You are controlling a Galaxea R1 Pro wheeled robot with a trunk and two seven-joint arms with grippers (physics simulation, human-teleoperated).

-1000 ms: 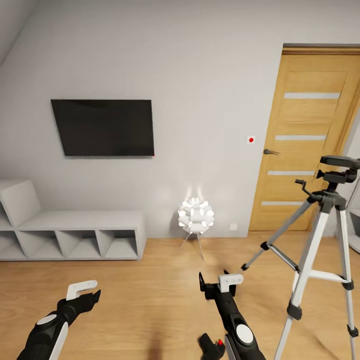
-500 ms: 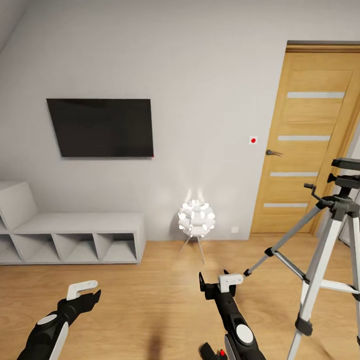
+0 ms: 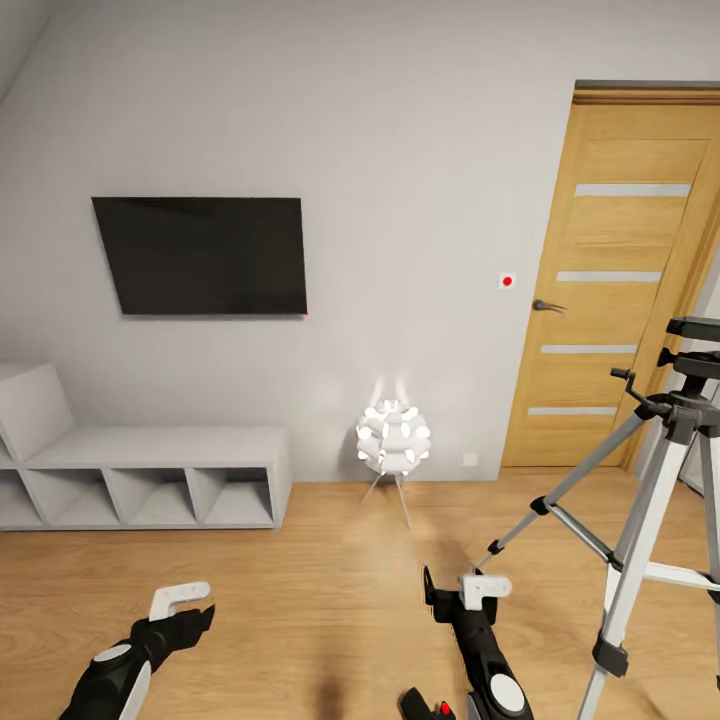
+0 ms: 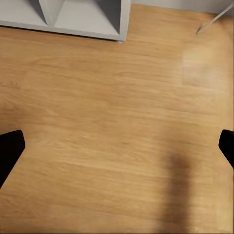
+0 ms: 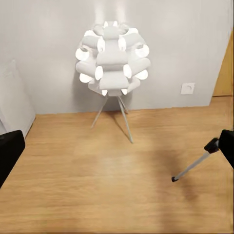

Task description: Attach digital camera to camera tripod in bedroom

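The camera tripod point(image 3: 650, 480) is standing on the light wood floor point(image 3: 300, 590) at about three o'clock in the head view, its black pan head point(image 3: 692, 345) cut by the picture's edge and its silver-grey legs spreading toward the middle of the room. One leg is reaching toward the white ball-shaped lamp point(image 3: 393, 437), which is glowing near the wall at about five o'clock; the foot of that leg point(image 5: 174, 179) is also showing in the right wrist view, well apart from the lamp's thin legs.

The digital camera point(image 3: 425, 706) is sitting at about six o'clock, at the very lower edge of the head view just beside the right arm, showing a black body and a red button; whether anything is carrying it cannot be told.

The right gripper point(image 3: 462, 592) is hanging low over the floor with its jaws spread apart and nothing between them. The left gripper point(image 3: 185, 605) at seven o'clock is likewise hanging with jaws apart and empty, its wrist view looking down at bare floor and the corner of the grey shelf unit point(image 3: 150, 470).

A dark TV point(image 3: 200, 256) is hanging on the wall at ten o'clock, and a wooden door point(image 3: 620, 280) is standing at two o'clock.
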